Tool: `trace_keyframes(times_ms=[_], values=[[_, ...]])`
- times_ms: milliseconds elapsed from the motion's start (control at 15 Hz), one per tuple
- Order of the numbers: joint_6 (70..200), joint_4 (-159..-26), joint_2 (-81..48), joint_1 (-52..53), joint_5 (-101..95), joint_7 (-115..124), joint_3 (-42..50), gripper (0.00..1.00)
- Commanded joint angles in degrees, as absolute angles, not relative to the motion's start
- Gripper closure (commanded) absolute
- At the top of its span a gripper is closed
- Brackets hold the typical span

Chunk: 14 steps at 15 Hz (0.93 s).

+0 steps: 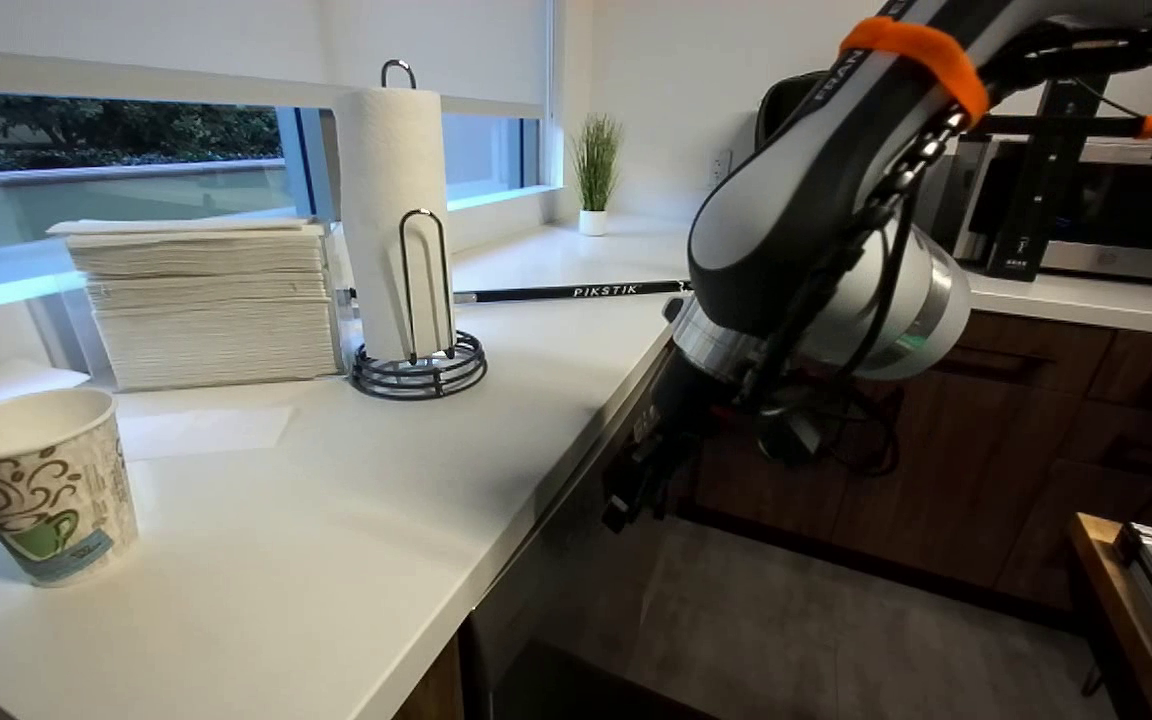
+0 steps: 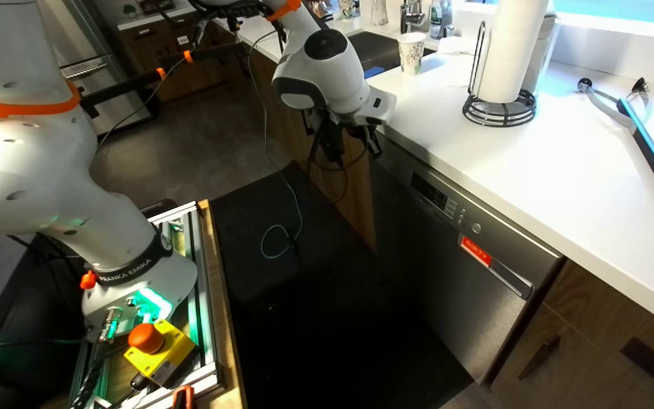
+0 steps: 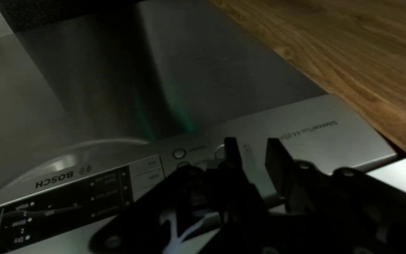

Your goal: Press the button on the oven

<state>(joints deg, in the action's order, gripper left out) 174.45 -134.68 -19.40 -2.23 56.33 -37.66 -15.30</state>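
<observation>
The countertop (image 1: 356,530) carries a cup (image 1: 48,500), plant (image 1: 596,172) and towel holder (image 1: 418,392).

In the wrist view the steel appliance (image 3: 146,116) bears "BOSCH", upside down, beside a round emblem (image 3: 85,169); farther along its panel runs "SilencePlus 44 dBA", the end faint. Its dark display (image 3: 65,204) carries "Wash", "Rinse" and "Dry"; words by the round buttons (image 3: 179,153) are blurred. In an exterior view a red label (image 2: 475,250) on that front says "DIRTY", and the black band (image 2: 128,271) at the base of the arm (image 2: 49,176) says "FRANKA EMIKA". In an exterior view "PIKSTIK" stands on the reacher (image 1: 551,293), and "FRAN" on the arm, by an orange strap (image 1: 914,43).
</observation>
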Motion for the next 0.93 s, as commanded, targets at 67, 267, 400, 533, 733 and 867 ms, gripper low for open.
trace_keyframes(times_ms=[67,267,400,533,733,867], values=[[179.99,-127.84,-26.13,-9.69,66.45,-50.24,-23.43,1.0],[179.66,-126.21,-29.01,-12.76,67.88,-54.44,-25.77,1.0],[178.87,-126.48,-30.25,-13.87,67.27,-55.62,-26.07,1.0],[178.62,-127.01,-31.16,-14.68,66.87,-56.34,-26.33,1.0],[178.45,-126.09,-32.69,-17.03,67.92,-58.64,-28.6,1.0],[178.3,-125.66,-33.51,-18.48,68.07,-59.67,-30.09,1.0]])
